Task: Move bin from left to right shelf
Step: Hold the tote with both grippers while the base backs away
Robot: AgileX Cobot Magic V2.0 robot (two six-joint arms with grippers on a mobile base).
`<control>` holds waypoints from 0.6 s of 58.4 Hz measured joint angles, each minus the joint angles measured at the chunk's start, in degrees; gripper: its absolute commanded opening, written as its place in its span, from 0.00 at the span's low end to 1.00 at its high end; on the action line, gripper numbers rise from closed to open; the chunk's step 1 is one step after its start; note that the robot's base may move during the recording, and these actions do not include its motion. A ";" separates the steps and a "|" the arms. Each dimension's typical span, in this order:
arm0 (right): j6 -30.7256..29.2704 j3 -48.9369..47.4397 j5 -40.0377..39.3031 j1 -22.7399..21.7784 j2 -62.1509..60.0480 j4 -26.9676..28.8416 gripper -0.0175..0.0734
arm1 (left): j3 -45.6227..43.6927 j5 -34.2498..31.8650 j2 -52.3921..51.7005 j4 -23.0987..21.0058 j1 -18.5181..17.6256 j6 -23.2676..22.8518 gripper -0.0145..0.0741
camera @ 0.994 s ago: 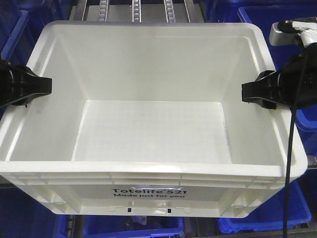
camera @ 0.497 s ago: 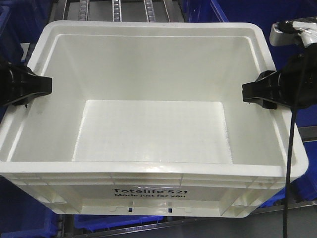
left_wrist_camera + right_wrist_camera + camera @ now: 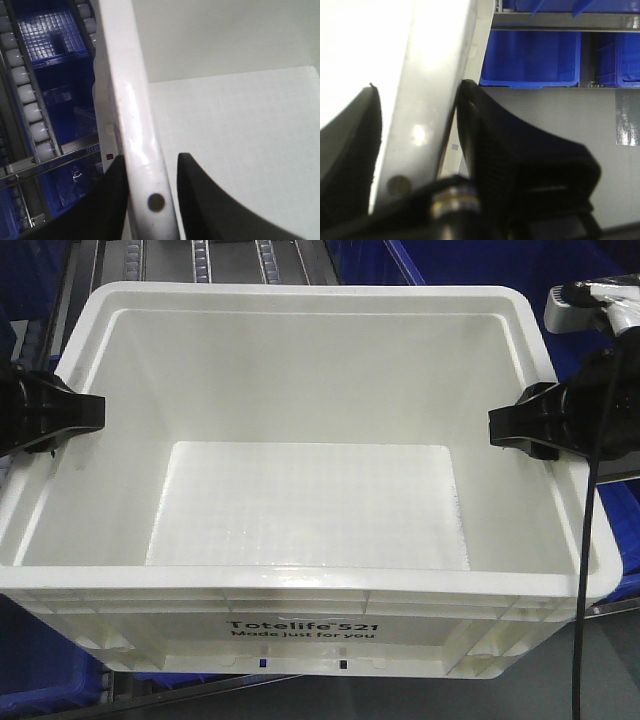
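Left gripper (image 3: pixel 149 164), right gripper (image 3: pixel 417 97): both clamped on opposite rims, one white bin (image 3: pixel 310 500).

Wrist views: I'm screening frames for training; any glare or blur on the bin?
Right wrist: the bin rim is washed out by glare, jaws blurred; left wrist: a small highlight on the rim, jaws soft; front view: evenly lit, print sharp.

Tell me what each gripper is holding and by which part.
Both hold the white bin: the left gripper clamps its left wall's rim, the right gripper its right wall's rim.
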 measured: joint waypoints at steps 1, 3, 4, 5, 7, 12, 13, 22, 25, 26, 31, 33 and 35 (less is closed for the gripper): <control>0.00 0.00 0.00 0.00 0.00 0.00 0.19 | 0.00 0.00 0.00 0.00 0.00 0.00 0.16; 0.00 0.00 0.00 0.00 0.00 0.00 0.19 | 0.00 0.00 0.00 0.00 0.00 0.00 0.16; 0.00 0.00 0.00 0.00 0.00 0.00 0.19 | 0.00 0.00 0.00 0.00 0.00 0.00 0.16; 0.00 0.00 0.00 0.00 0.00 0.00 0.19 | 0.00 0.00 0.00 0.00 0.00 0.00 0.16; 0.00 0.00 0.00 0.00 0.00 0.00 0.19 | 0.00 0.00 0.00 0.00 0.00 0.00 0.16; 0.00 0.00 0.00 0.00 0.00 0.00 0.19 | 0.00 0.00 0.00 0.00 0.00 0.00 0.16; 0.00 0.00 0.00 0.00 0.00 0.00 0.19 | 0.00 0.00 0.00 0.00 0.00 0.00 0.16; 0.00 0.00 0.00 0.00 0.00 0.00 0.19 | 0.00 0.01 -0.07 0.00 0.00 -0.06 0.16; 0.00 0.00 0.00 0.00 0.00 0.00 0.19 | 0.00 0.01 -0.07 0.00 0.00 -0.06 0.16; 0.00 0.00 0.00 0.00 0.00 0.00 0.19 | 0.00 0.01 -0.07 0.00 0.00 -0.06 0.16; 0.00 0.00 0.00 0.00 0.00 0.00 0.19 | 0.00 0.01 -0.07 0.00 0.00 -0.06 0.16; 0.00 0.00 0.00 0.00 0.00 0.00 0.19 | 0.00 0.01 -0.07 0.00 0.00 -0.06 0.16; 0.00 0.00 0.00 0.00 0.00 0.00 0.19 | 0.00 0.01 -0.07 0.00 0.00 -0.06 0.16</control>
